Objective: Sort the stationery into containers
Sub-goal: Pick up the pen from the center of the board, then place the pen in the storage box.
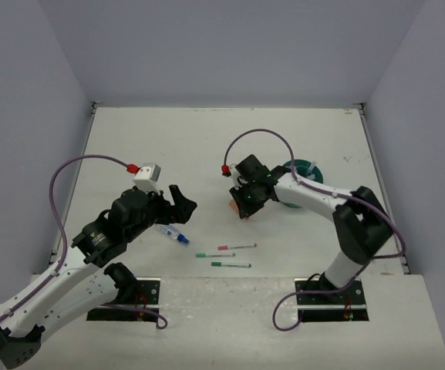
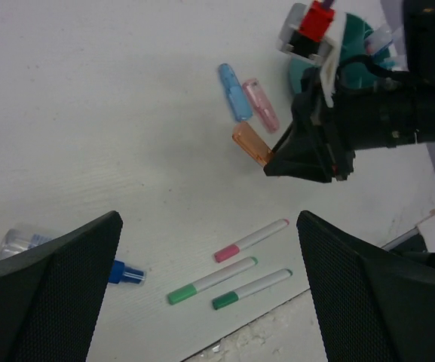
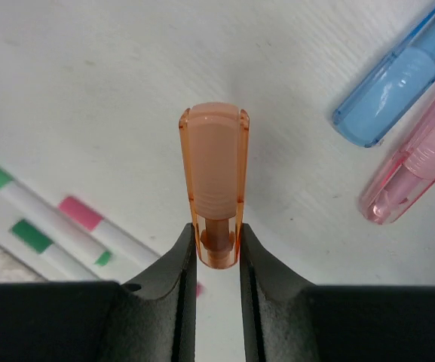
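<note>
Between the closed fingers of the right gripper (image 3: 215, 243) sits the orange highlighter (image 3: 213, 181), pinched at one end, with most of its length sticking out in front of the jaws. Whether its free end rests on the table (image 1: 168, 139) or hangs just clear of it, I cannot tell from here.

It looks like a light, stiff piece of clear plastic, smooth enough to swivel in so narrow a pinch. I would judge a hold nearer the middle of the barrel, across its flat sides, to be steadier than this one at the end. It seems in no danger of breaking.

Just beside it lie the blue highlighter (image 3: 398, 75) and the pink highlighter (image 3: 417, 166), close together and nearly parallel. That makes three highlighters.

Further out toward the arm bases lies a loose group of three thin pens: a pink-capped pen (image 2: 251, 240), a green-capped pen (image 2: 211, 280) and a second green-capped pen (image 2: 251, 289). They will roll easily and are best taken mid-shaft.

One clear tube (image 1: 174, 233) with a blue cap lies off to the left, under the left gripper (image 2: 209, 219). That gripper's fingers are spread wide and hold nothing.

The single teal cup (image 1: 308, 168) stands behind the right wrist, mostly hidden by it. I cannot make out what is in it, and I see no erasers anywhere.
</note>
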